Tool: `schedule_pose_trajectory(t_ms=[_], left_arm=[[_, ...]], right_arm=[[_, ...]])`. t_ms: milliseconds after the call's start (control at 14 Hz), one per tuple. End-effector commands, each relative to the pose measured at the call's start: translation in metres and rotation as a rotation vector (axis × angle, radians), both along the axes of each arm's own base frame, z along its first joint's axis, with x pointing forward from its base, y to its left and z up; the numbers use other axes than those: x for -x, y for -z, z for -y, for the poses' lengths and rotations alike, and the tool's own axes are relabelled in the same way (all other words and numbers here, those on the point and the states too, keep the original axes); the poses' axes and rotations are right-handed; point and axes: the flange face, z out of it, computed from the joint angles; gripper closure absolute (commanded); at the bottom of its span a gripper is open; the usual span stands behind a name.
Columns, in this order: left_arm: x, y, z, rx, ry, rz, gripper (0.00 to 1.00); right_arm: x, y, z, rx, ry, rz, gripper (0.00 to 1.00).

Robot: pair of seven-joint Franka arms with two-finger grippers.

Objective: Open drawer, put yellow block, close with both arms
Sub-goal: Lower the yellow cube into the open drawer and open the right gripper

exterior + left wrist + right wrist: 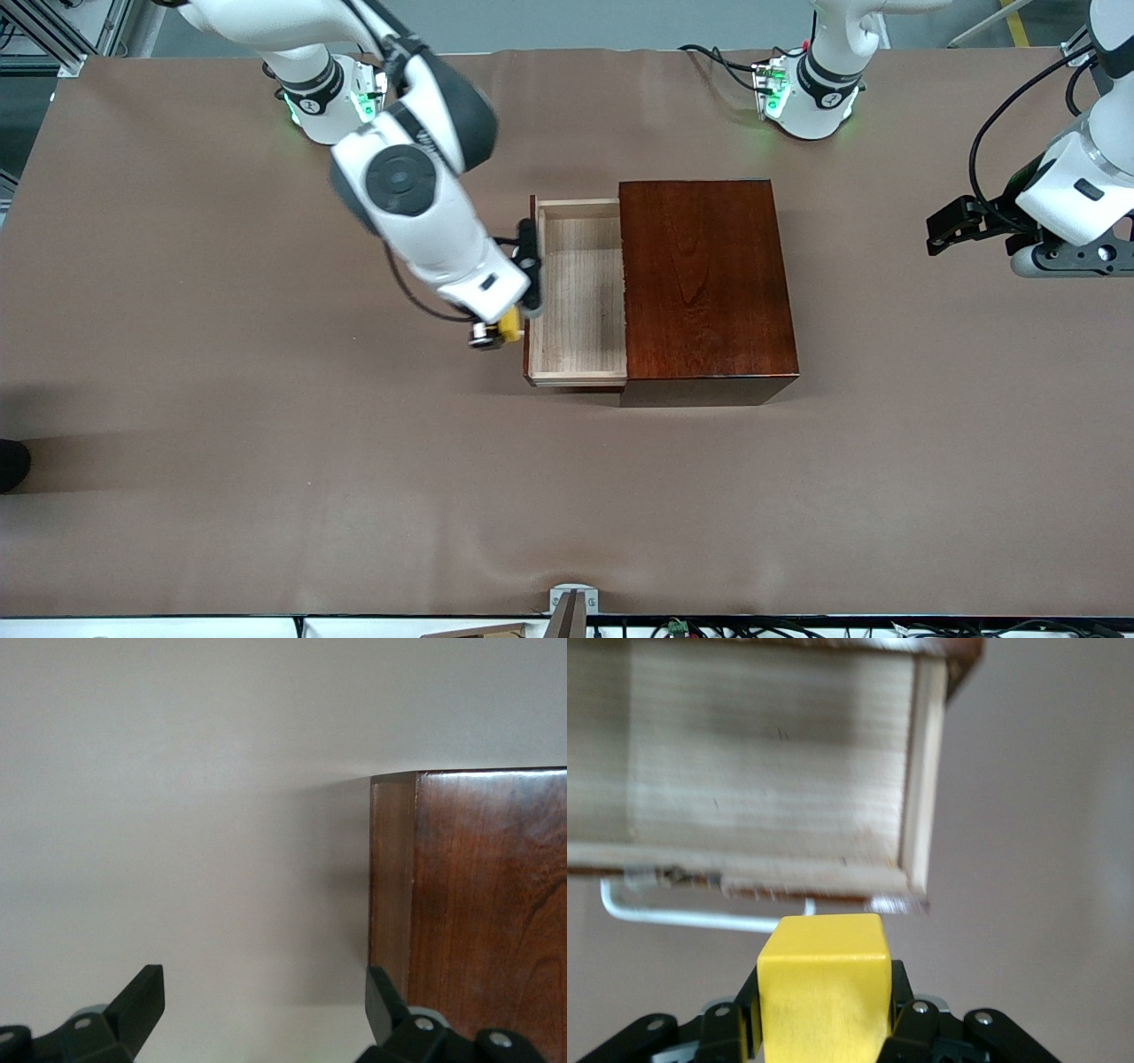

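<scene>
Now the drawer (580, 292) points, pulled open, toward the right arm's end.

Drawer (580, 292) pulled open from dark wooden box (704, 283), pale tray bare; yellow block (822, 988) clamped in right gripper (507, 326), aloft beside drawer's handle (691, 916)

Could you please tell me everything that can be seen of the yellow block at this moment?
The yellow block is a small, plain, bright-yellow cube with smooth matte faces and softly rounded edges. It is lifted off the table, clamped between the black fingers of the right gripper, which is shut on it. It hangs just outside the drawer, by the white handle; the drawer is pulled open and its pale wooden tray is empty. Nothing but the fingers touches it.
</scene>
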Motion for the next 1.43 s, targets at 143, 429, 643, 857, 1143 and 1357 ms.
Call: schedule_pose_trajectory(t_ms=[143, 429, 643, 857, 1143, 1357], left_arm=[[0.0, -0.003, -0.007, 0.03, 0.014, 0.029, 0.0], [-0.007, 0.004, -0.006, 0.033, 0.012, 0.042, 0.0], [-0.009, 0.003, -0.003, 0.033, 0.017, 0.051, 0.0], [-0.009, 0.002, -0.004, 0.032, 0.014, 0.052, 0.0], [-0.01, 0.004, -0.004, 0.032, 0.014, 0.049, 0.0], [-0.01, 0.004, -0.004, 0.032, 0.008, 0.049, 0.0]], right_arm=[[0.017, 0.031, -0.053, 0.044, -0.039, 0.012, 1.0], [0.026, 0.048, -0.076, 0.067, -0.056, 0.02, 1.0], [0.034, 0.059, -0.086, 0.081, -0.049, 0.026, 1.0], [0.037, 0.078, -0.09, 0.09, -0.058, 0.011, 1.0], [0.047, 0.097, -0.1, 0.115, -0.083, -0.002, 1.0], [0.05, 0.106, -0.103, 0.132, -0.053, 0.001, 1.0]])
